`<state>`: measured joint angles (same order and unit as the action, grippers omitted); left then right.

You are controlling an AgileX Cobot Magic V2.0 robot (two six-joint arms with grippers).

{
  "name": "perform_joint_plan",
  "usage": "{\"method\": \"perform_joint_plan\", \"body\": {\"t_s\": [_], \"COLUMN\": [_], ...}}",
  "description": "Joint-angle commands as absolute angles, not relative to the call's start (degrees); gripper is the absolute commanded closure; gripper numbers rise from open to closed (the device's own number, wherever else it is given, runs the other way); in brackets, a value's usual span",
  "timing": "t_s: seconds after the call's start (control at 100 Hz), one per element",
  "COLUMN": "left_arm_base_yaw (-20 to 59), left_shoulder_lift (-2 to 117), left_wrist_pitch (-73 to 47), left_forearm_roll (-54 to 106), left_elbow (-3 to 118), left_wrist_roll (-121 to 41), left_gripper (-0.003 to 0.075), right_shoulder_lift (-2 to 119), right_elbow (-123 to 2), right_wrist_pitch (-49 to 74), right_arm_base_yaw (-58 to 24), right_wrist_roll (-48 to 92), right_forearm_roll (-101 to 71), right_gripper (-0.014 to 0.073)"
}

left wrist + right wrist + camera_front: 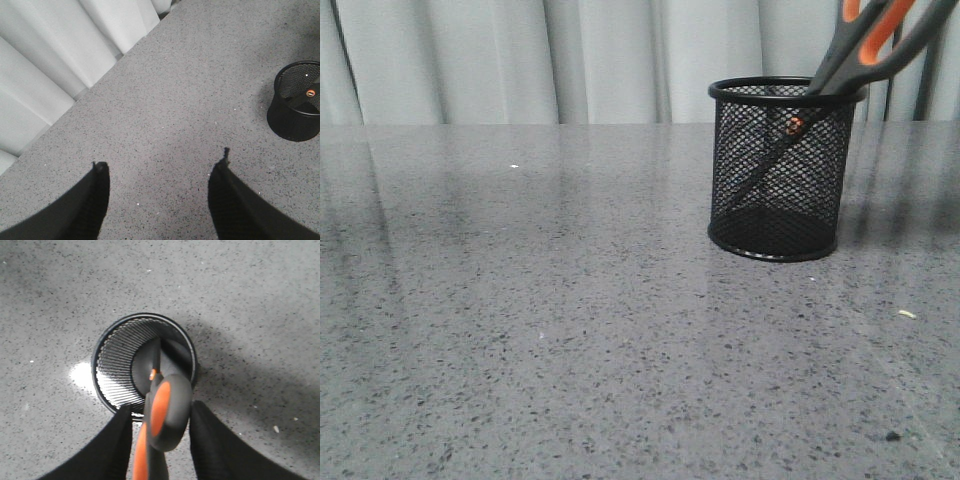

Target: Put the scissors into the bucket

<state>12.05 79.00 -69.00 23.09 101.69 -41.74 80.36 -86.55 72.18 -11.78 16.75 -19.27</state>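
Your scissors (865, 50) already sit blades-down inside the bucket (782, 170), tips near the floor on its left side, handles leaning out over the right rim. The bucket stands upright on the grey table (540, 330), right of centre.

In the right wrist view, the right gripper (161, 427) has its 2 fingers close on either side of the orange-lined handle; they are opening, and you can't quite see the pads touching plastic. The left gripper (162, 182) hangs spread wide over bare table, well apart from the bucket and holding nothing.

Your main risk is the lean. The long handles stick far above a light mesh cup, so letting go abruptly could drop their weight on the rim and tip the bucket to the right. Pulling the arm away sideways could also snag a finger loop and drag scissors and bucket together. Open fully, then lift straight up.
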Motion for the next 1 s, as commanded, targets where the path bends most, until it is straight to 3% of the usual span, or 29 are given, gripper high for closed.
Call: {"method": "perform_joint_plan", "body": {"t_s": [0.0, 0.22, 0.31, 0.41, 0.55, 0.81, 0.99], "left_arm_base_yaw": [11.96, 11.96, 11.96, 11.96, 11.96, 11.96, 11.96], "left_shoulder_lift": [77.42, 77.42, 77.42, 77.42, 77.42, 76.36, 70.27], "left_wrist_pitch": [-65.71, -68.04, -68.41, -68.41, -68.77, -66.33, -54.29], "left_forearm_roll": [25.29, 25.29, 25.29, 25.29, 25.29, 25.17, 25.3], "left_elbow": [103.57, 103.57, 103.57, 103.57, 103.57, 102.33, 92.02], "left_wrist_roll": [-41.24, -41.24, -41.24, -41.24, -41.03, -36.53, -36.53], "left_gripper": [0.0313, 0.0316, 0.0353, 0.0468, 0.0734, 0.074, 0.074], "right_shoulder_lift": [78.0, 76.05, 74.69, 72.71, 70.43, 61.6, 52.46], "right_elbow": [-89.77, -98.31, -100.09, -100.1, -100.1, -88.97, -72.92], "right_wrist_pitch": [73.79, 71.35, 68.18, 65.43, 63.51, 50.27, 36.89], "right_arm_base_yaw": [-11.96, -11.85, -11.85, -11.85, -11.85, -11.85, -11.85], "right_wrist_roll": [16.78, 16.43, 14.14, 13.85, 13.85, 13.85, 13.85], "right_forearm_roll": [-19.05, -19.05, -19.05, -19.05, -18.78, -16.07, -14.5], "right_gripper": [0.0344, 0.0348, 0.0368, 0.0462, 0.0645, 0.0666, 0.0667]}}
